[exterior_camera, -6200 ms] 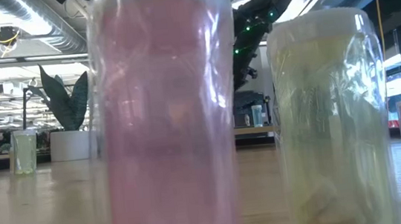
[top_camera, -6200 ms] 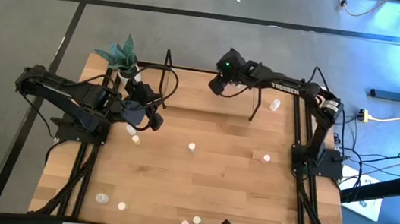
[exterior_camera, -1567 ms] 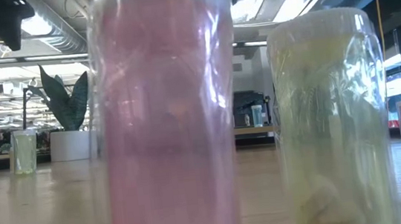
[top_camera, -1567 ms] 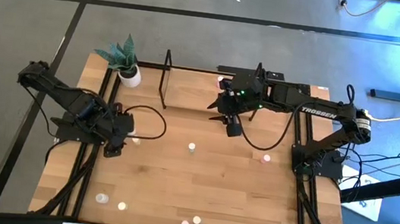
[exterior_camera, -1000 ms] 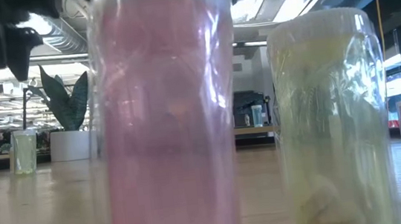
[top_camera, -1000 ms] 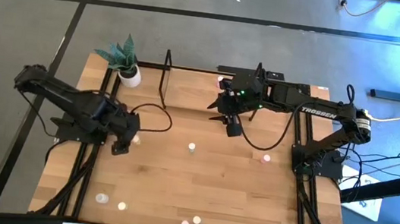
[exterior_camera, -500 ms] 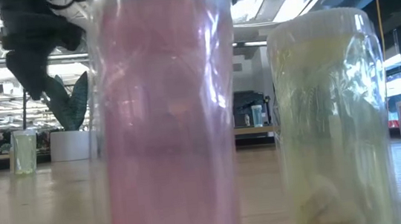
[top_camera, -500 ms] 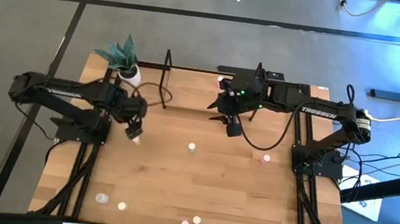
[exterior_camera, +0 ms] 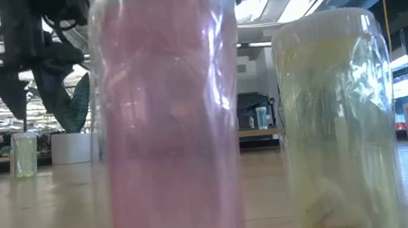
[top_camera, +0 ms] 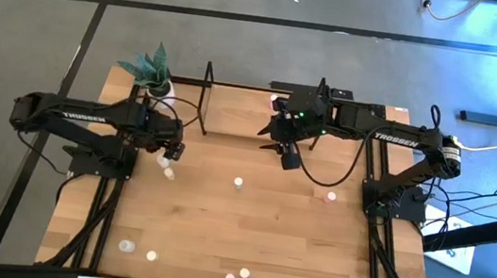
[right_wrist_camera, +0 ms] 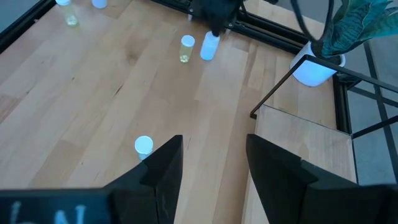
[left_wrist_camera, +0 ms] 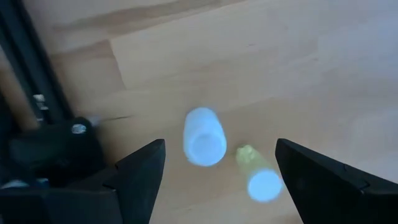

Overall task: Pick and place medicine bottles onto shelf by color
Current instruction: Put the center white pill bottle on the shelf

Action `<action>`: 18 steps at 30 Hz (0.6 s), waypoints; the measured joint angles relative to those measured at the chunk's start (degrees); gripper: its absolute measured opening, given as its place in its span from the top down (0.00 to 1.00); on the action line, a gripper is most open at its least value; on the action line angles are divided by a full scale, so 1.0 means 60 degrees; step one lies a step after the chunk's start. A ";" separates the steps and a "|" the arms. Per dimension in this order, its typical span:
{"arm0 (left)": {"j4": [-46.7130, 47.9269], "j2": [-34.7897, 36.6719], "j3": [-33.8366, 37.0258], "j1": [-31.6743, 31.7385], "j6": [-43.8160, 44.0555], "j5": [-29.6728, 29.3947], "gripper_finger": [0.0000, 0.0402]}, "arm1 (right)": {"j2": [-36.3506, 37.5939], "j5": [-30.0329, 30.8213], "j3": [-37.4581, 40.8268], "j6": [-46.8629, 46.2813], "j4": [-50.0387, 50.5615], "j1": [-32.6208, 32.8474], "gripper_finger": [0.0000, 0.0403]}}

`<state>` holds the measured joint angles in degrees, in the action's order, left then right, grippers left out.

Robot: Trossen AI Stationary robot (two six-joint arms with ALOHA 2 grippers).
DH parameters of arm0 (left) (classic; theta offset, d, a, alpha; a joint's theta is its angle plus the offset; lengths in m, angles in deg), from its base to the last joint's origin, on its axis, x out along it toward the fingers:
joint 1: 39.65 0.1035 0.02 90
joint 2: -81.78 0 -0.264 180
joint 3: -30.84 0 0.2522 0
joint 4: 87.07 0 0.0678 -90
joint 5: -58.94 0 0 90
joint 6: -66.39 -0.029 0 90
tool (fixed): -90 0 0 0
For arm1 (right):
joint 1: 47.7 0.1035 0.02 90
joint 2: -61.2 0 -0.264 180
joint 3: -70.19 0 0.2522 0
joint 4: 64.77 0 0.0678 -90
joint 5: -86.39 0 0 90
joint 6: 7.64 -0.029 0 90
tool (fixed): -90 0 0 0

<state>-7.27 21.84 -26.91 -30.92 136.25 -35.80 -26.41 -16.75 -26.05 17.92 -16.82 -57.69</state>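
Note:
Small medicine bottles stand scattered on the wooden tabletop (top_camera: 247,224). A white bottle (left_wrist_camera: 203,137) and a yellowish one (left_wrist_camera: 258,175) stand side by side near the table's left edge. My left gripper (left_wrist_camera: 221,180) hangs above them, open and pointing down, the white bottle below the gap between its fingers. The shelf (top_camera: 242,110), a light board between black end frames, stands at the far edge. My right gripper (top_camera: 289,158) hovers open and holding nothing over the shelf's near edge, slanting down. A pink bottle (exterior_camera: 170,117) and a yellowish one (exterior_camera: 337,115) stand right in front of the low camera.
A white plant pot (top_camera: 163,95) with green leaves stands at the far left corner beside the shelf's black end frame (top_camera: 204,96). Lone bottles stand mid-table (top_camera: 237,183) and toward the right (top_camera: 331,197); several more line the near edge (top_camera: 151,255).
My left gripper has gone toward the table's near edge and a little to the left. It has sunk somewhat and rolled about its downward-pointing axis. It now hangs over the white and yellowish bottles, and its fingers have opened. My right arm has moved and risen.

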 joint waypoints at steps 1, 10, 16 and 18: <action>-0.0136 -0.0002 0.0127 0.0000 0.0103 0.0002 0.26 | 0.0000 -0.0001 0.0000 0.0001 -0.0003 0.0002 0.56; -0.0817 -0.0007 0.1026 -0.0007 0.1232 0.0246 0.26 | 0.0000 0.0001 0.0000 0.0002 -0.0001 0.0002 0.56; -0.1526 -0.0007 0.1487 -0.0007 0.1334 0.0213 0.26 | 0.0000 -0.0002 0.0000 0.0000 0.0000 0.0002 0.56; -0.1572 -0.0007 0.1628 -0.0007 0.1334 0.0213 0.26 | 0.0000 -0.0002 0.0000 0.0004 0.0001 0.0002 0.56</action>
<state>-16.70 21.80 -17.14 -30.97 144.25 -34.52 -26.41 -16.76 -26.05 17.94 -16.81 -57.67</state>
